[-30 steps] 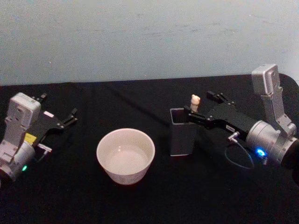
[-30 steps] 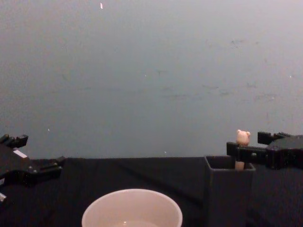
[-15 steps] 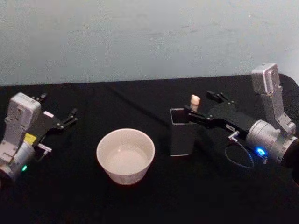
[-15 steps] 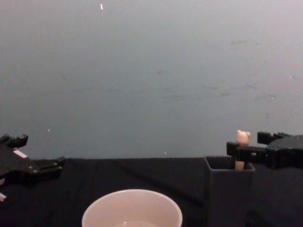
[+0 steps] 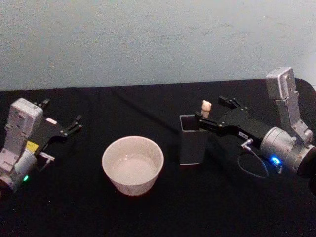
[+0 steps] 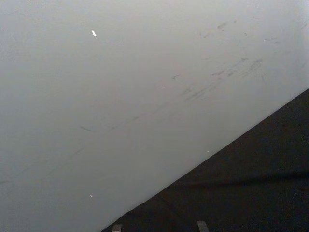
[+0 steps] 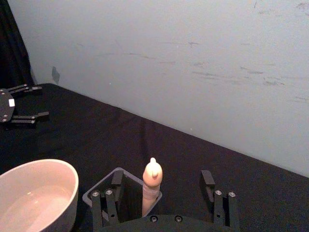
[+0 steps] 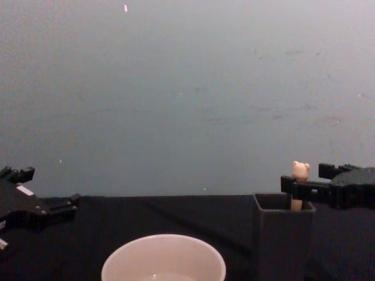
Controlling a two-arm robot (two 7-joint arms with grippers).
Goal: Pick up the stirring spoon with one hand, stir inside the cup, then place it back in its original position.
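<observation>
Nothing has moved: open right hand (image 5: 210, 109) still straddles the stirring spoon (image 5: 206, 106) in the holder (image 5: 191, 148); cup (image 5: 132, 183) awaits stirring, left hand (image 5: 61, 111) parked open.

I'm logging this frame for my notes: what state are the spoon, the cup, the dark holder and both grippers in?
stirring spoon: upright in the holder, bear head above the rim, not gripped.
holder: upright, spoon inside.
cup: upright, left of the holder, contents unclear.
right gripper: open, one finger on each side of the spoon handle.
left gripper: open, parked well left of the cup.
</observation>
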